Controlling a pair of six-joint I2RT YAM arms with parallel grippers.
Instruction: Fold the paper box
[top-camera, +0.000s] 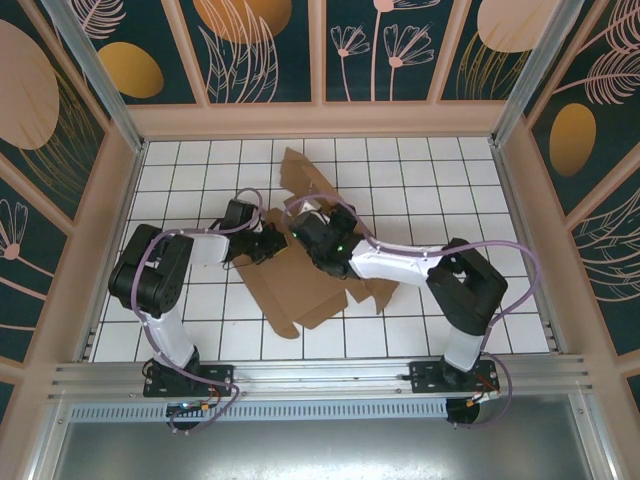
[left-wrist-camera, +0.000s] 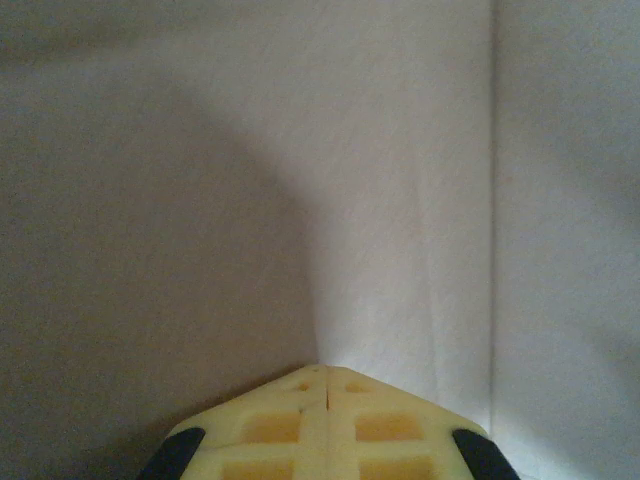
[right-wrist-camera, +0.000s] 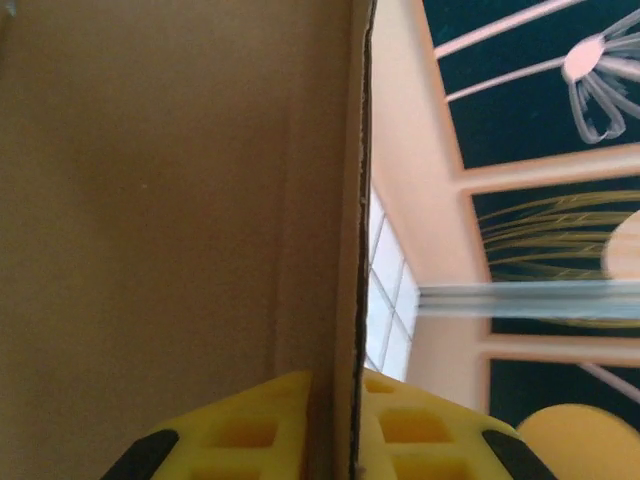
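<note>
Cardboard of the paper box (top-camera: 292, 285) sat pinched in my right end effector (right-wrist-camera: 352, 388), left end effector (left-wrist-camera: 326, 372) closed empty; twisting risked tearing it.

Overhead, black wrists (top-camera: 325, 240) cover the middle of the brown corrugated cardboard sheet (top-camera: 295, 290) and both grippers' fingertips. The bottom edge crops the yellow-fingered left gripper (left-wrist-camera: 327, 372) and right gripper (right-wrist-camera: 335, 385); close cardboard looks blurred.

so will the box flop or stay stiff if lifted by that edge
Likely fairly stiff: the edge of the box in the right pincer runs straight. It'll probably hinge at its visible creases. Thin sheet, so probably light.
</note>
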